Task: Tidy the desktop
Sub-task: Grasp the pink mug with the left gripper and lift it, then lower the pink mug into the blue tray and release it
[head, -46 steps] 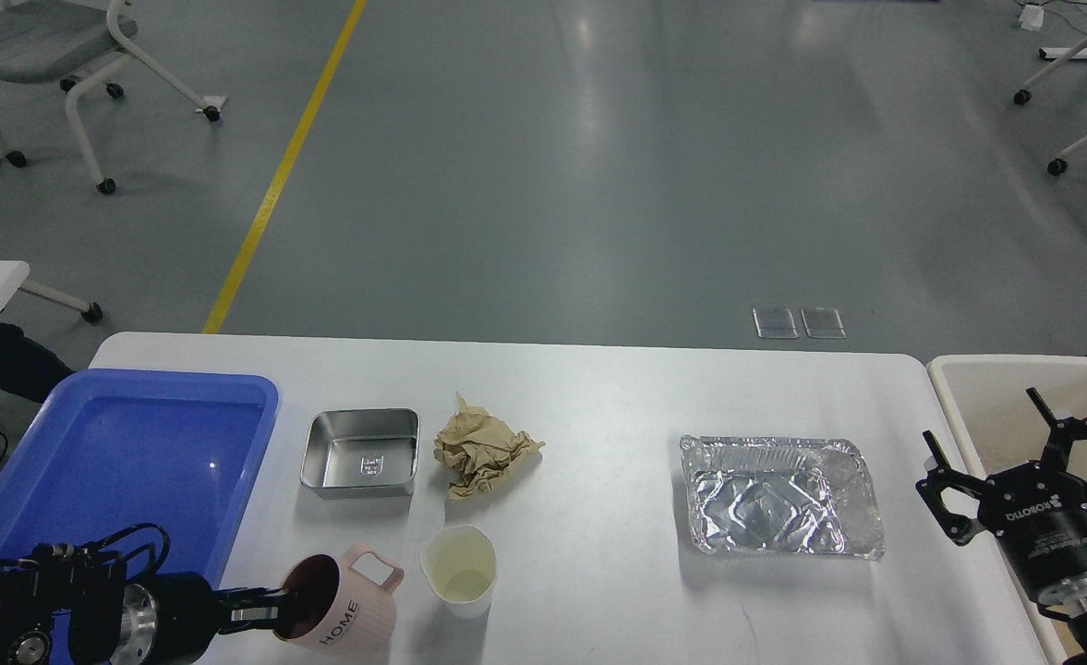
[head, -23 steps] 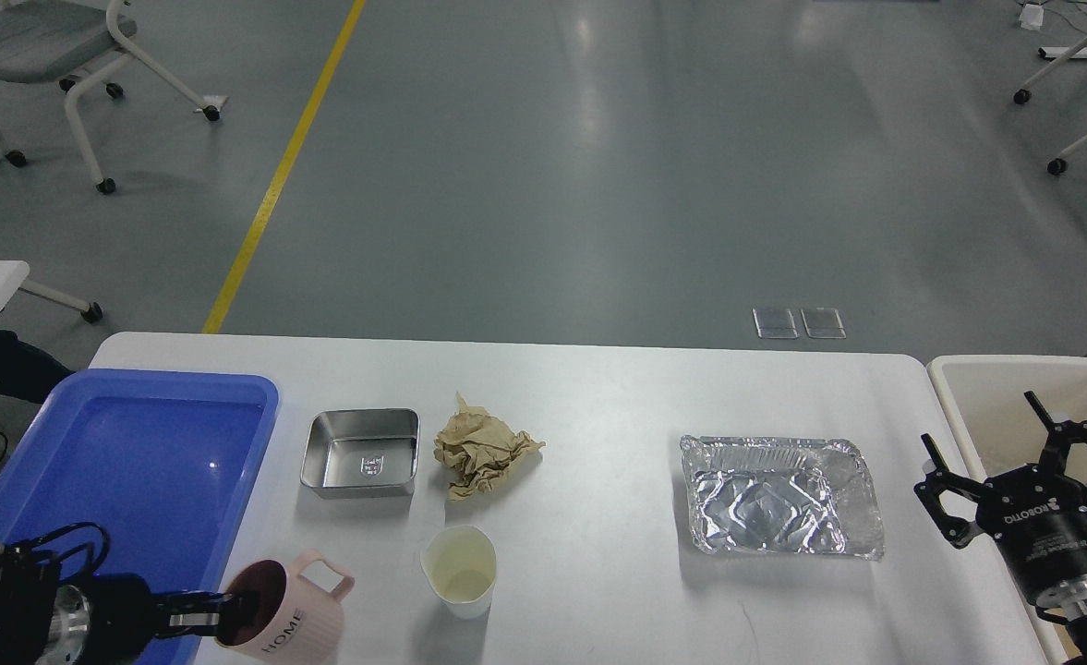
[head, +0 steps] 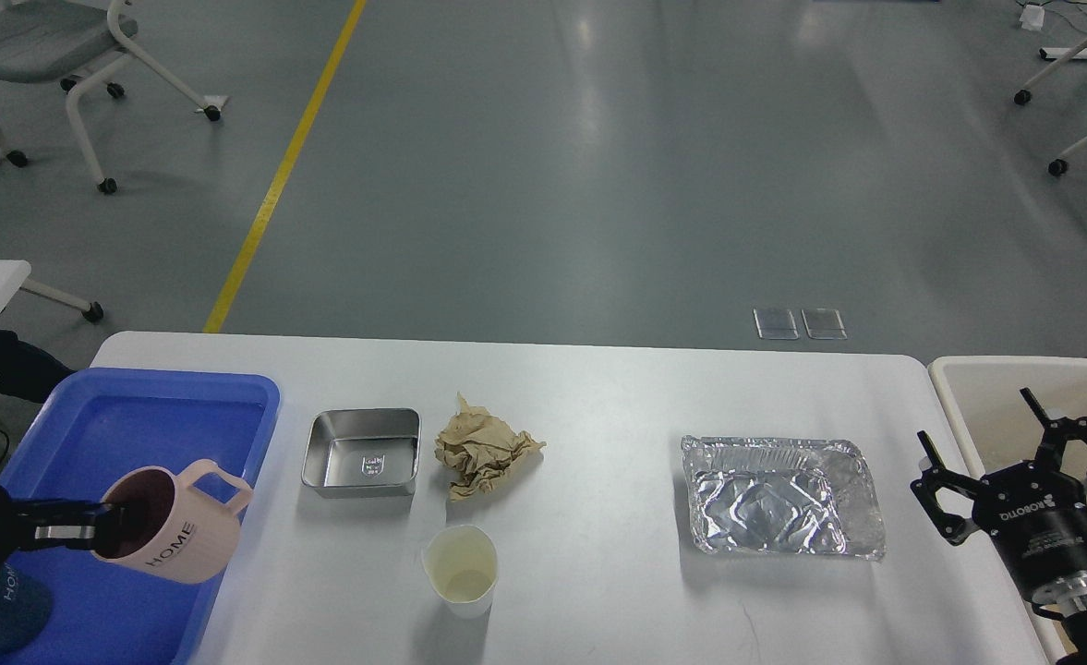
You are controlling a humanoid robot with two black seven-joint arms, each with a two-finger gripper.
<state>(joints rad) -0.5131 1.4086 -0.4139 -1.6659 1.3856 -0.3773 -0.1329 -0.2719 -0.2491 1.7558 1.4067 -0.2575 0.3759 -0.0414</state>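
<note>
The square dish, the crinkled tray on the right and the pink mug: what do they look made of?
The square dish looks like stainless steel: brushed grey sheen, crisp rolled rim, stamped mark inside. The crinkled tray looks like thin aluminium foil: bright, creased, mirror-like facets. The pink mug, held at its rim by the left gripper, has a matte ribbed wall; ceramic or plastic, hard to say.

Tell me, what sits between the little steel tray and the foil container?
In the head view, only a crumpled brown paper and a white cup lie between the steel tray and the foil container; beyond them, bare desktop.
</note>
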